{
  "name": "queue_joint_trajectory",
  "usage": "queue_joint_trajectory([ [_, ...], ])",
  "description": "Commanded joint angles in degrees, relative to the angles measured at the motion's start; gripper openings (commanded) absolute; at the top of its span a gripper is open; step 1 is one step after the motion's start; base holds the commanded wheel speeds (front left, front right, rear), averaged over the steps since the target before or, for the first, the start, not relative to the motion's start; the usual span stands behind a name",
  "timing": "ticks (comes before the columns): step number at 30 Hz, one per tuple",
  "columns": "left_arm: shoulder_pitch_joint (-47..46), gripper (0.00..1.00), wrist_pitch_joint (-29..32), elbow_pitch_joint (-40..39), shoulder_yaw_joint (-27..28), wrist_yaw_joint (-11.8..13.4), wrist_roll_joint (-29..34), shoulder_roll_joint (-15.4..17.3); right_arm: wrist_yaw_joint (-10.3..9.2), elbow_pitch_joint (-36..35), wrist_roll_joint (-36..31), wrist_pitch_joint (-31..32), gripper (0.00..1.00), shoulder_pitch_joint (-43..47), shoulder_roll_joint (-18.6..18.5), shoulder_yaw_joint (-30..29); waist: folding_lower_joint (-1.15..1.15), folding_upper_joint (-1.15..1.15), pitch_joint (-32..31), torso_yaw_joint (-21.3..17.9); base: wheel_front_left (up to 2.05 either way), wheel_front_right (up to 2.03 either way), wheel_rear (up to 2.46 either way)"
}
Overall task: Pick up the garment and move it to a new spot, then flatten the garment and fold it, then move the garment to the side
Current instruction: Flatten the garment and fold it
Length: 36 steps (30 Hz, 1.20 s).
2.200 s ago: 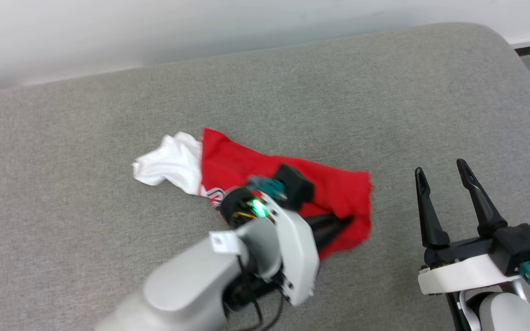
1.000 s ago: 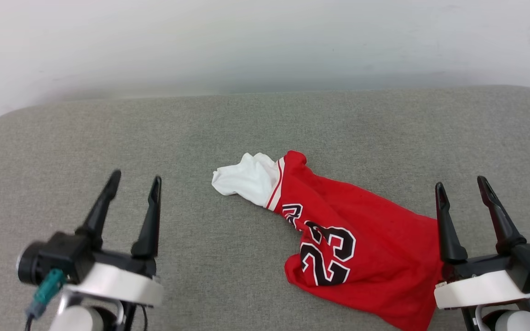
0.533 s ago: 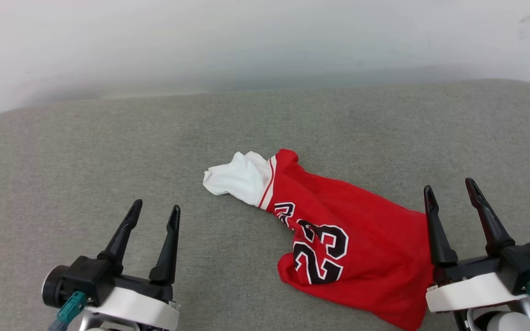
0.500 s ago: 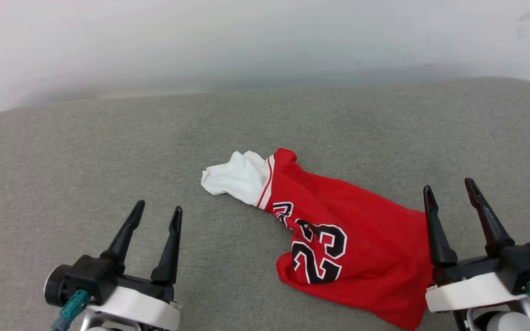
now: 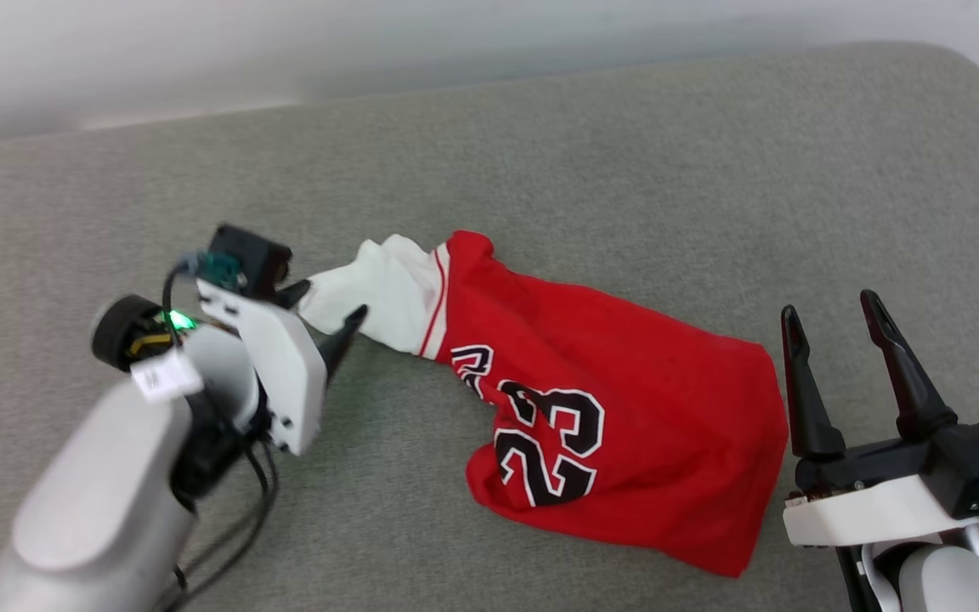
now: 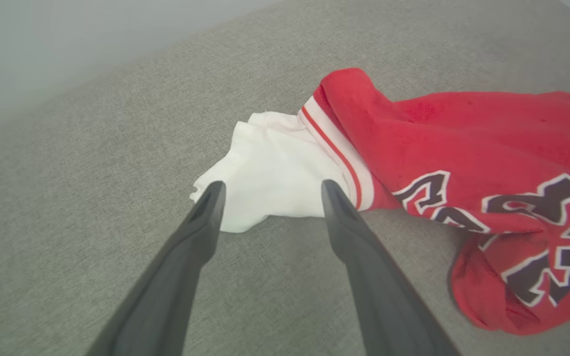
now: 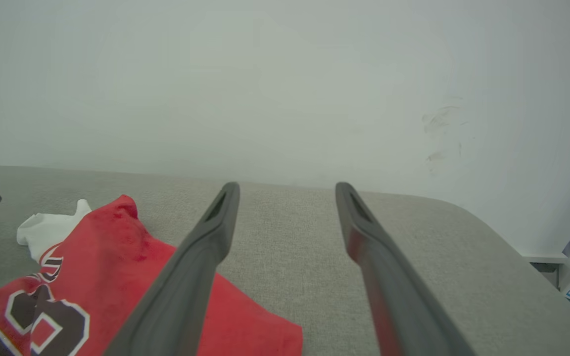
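The garment lies crumpled on the grey cushion. It is a red jersey stretched in a loose diagonal, with its white sleeve at the far-left end and its wide red hem at the near right. A black "23" outlined in white faces up on the garment's near fold, and a red stripe trims the sleeve where white meets red.

The left gripper is at the garment's sleeve end, its arm reaching in from the garment's near left with a green light lit on the wrist. Its jaws are spread wide and grasp nothing, with one finger on each side of the sleeve's tip. In the left wrist view the left gripper has both fingertips over the near edge of the white sleeve, and the red body of the garment runs off to the right. Whether the tips press the cloth cannot be told.

The right gripper is just beside the garment's right edge, near the hem, fingers pointing away from the robot. Its jaws are likewise released and empty. In the right wrist view the right gripper has the garment at the lower left of its fingers and points toward the pale wall beyond the garment
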Motion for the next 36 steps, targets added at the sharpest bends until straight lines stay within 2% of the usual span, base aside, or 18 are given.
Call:
queue_joint_trajectory([
  [1,-3.21,1.00,4.69,1.72,-1.33,0.05,-2.75,1.49,-0.02,-0.27,0.54,-0.12,1.00,-0.90,0.13,0.21,-0.01,0.00,2.06,-1.85,0.00,0.00,0.00],
  [5,-9.31,1.00,14.29,6.44,-4.15,0.03,-6.70,4.45,-0.02,-0.28,1.69,-0.12,1.00,-1.88,0.13,0.75,-0.01,0.00,4.03,-3.69,0.00,0.00,0.00],
  [8,-12.27,1.00,18.05,9.79,-5.58,0.02,-7.61,6.10,-0.02,-0.26,2.35,-0.12,1.00,-2.33,0.13,1.14,-0.01,0.00,5.30,-4.88,0.00,0.00,0.00],
  [13,-14.89,1.00,20.34,13.32,-8.75,0.02,-6.34,8.29,-0.02,-0.42,3.03,-0.12,1.00,-2.57,0.13,1.39,-0.01,0.00,7.12,-6.04,0.00,0.00,0.00],
  [19,-14.49,1.00,20.39,17.00,-11.41,0.02,-8.19,7.52,-0.02,-0.60,3.29,-0.12,1.00,-3.01,0.13,1.51,-0.01,0.00,8.48,-6.01,0.00,0.00,0.00],
  [20,-14.37,0.71,20.43,17.26,-11.82,0.01,-9.00,7.30,-0.02,-0.60,3.24,-0.12,1.00,-3.15,0.13,1.56,-0.01,0.00,8.66,-5.90,0.00,0.00,0.00],
  [21,-14.21,0.00,20.07,17.35,-12.17,0.00,-9.98,7.07,-0.02,-0.60,3.15,-0.12,1.00,-3.30,0.13,1.58,-0.01,0.00,8.79,-5.75,0.00,0.00,0.00],
  [24,-13.99,0.00,17.63,17.27,-12.23,0.01,-11.26,7.65,-0.02,-0.47,2.83,-0.12,1.00,-3.32,0.13,1.43,-0.01,0.00,8.62,-5.10,0.00,0.00,0.00],
  [30,-10.47,0.00,7.51,15.76,-7.78,0.86,-12.96,9.91,-0.02,0.33,2.20,-0.12,1.00,-2.12,0.13,1.23,-0.01,0.00,5.68,-2.86,0.00,0.00,0.00],
  [33,-5.98,0.00,2.81,13.19,-5.59,2.98,-13.68,11.04,-0.02,0.62,1.71,-0.12,1.00,-1.22,0.13,1.23,-0.01,0.00,3.58,-1.35,0.00,0.00,0.00],
  [34,-2.00,0.00,0.24,10.79,-3.78,4.67,-14.60,12.40,-0.02,0.82,1.55,-0.12,1.00,-0.78,0.12,1.32,-0.01,0.00,2.42,-0.35,0.00,0.00,0.00],
  [36,2.42,0.00,-1.85,7.91,-2.50,6.22,-15.36,13.42,-0.02,0.94,1.31,-0.12,1.00,-0.35,0.13,1.26,-0.01,0.00,1.31,0.81,0.00,0.00,0.00],
])
